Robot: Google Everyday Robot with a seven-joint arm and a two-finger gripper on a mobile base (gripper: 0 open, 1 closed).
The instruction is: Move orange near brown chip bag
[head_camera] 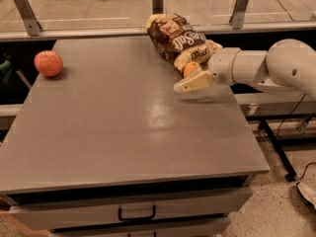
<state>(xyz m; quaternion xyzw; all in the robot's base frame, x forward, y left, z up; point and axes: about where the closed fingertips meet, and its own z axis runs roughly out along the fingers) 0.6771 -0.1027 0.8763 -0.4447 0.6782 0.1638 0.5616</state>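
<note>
Cream-yellow gripper (190,79) right of centre in the frame, tapered and matte, white cylindrical wrist (237,67) with darker seams, smooth glossy white arm (291,65) swelling toward the right edge, one small dark dot on its shell
</note>
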